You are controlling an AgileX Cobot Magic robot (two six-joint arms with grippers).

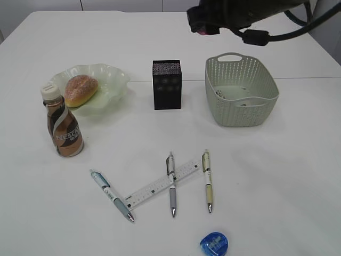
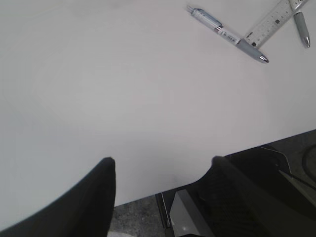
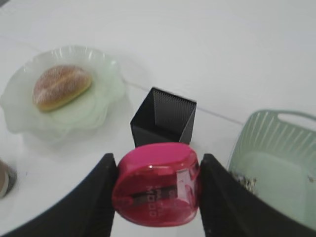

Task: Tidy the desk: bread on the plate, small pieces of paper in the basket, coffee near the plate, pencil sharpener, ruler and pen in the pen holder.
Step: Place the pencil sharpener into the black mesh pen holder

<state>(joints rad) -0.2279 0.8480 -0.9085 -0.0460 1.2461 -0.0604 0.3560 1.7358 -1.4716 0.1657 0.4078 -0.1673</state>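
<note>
We see the right gripper [image 3: 155, 190] raised above the back of the surface [image 1: 277, 176], its fingers [image 3: 98, 197] closed partway on a pink pencil sharpener [image 3: 155, 185] that fills the gap between them; in the right wrist view the black pen holder [image 3: 164, 121] stands just beyond and below it, open top upward. The left gripper [image 2: 160, 170] hangs at the near edge of the surface with its fingers [image 2: 98, 192] apart and nothing between them; the white surface's edge and the dark floor beyond show there.

The bread [image 1: 80, 89] lies on the pale green plate [image 1: 114, 74] at the left; the coffee bottle [image 1: 63, 124] stands upright just in front of the plate, near its rim. The green basket [image 1: 242, 88] sits to the right of the pen holder, and small bits of paper [image 1: 221, 94] lie on its floor.

Toward the near side the clear ruler [image 1: 160, 185] lies at a slant; a grey pen [image 1: 172, 184] crosses over it, a blue-and-white pen [image 1: 112, 195] lies by its left end, their tips close though we cannot tell if they touch, and a cream pen [image 1: 207, 180] lies just right of it. A blue pencil sharpener [image 1: 214, 244] rests at the front edge of the exterior view, apart from the pens.
</note>
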